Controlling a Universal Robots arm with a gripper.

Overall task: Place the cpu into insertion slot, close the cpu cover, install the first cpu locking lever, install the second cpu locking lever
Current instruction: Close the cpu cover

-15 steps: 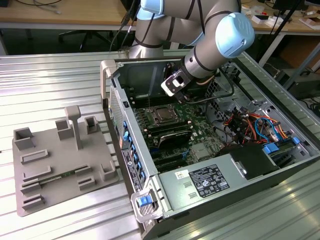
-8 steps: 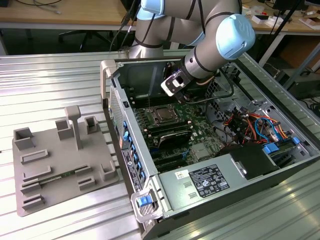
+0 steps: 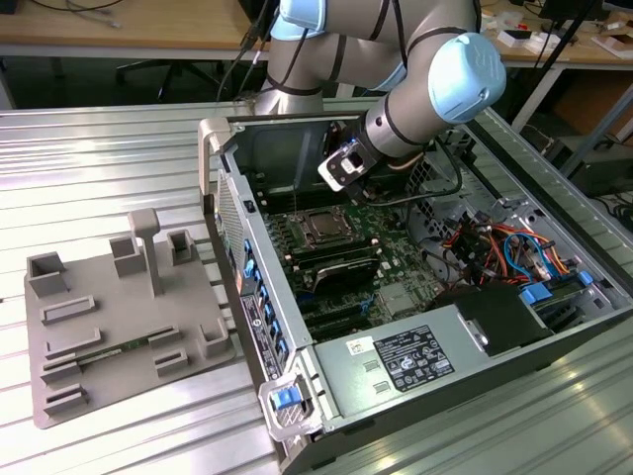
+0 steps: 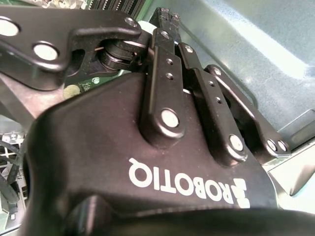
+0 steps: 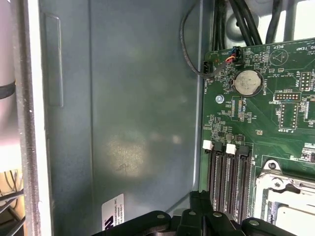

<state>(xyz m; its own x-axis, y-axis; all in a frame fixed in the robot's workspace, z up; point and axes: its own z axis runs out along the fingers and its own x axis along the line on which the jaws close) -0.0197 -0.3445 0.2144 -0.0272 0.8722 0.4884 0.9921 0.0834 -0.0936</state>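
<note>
My gripper (image 4: 147,34) is closed; it hangs near the insertion slot (image 3: 302,228), where the cpu (image 3: 323,229) looks seated under the cpu cover (image 5: 278,183), and the levers look unsettled.

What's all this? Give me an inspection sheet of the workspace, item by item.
Surface: ribbed metal table, with an open computer case on it.
Job's things: slot in the green board, with the silver cover framing it; the pale metal inside may be the cpu.
Clutter: grey fixture tray, to the exterior view's left of the case.
Grippers: gripper inside the case, beside the memory slots.
Cables: orange, blue and black wires in the case.
Surroundings: wooden desks behind.
</note>
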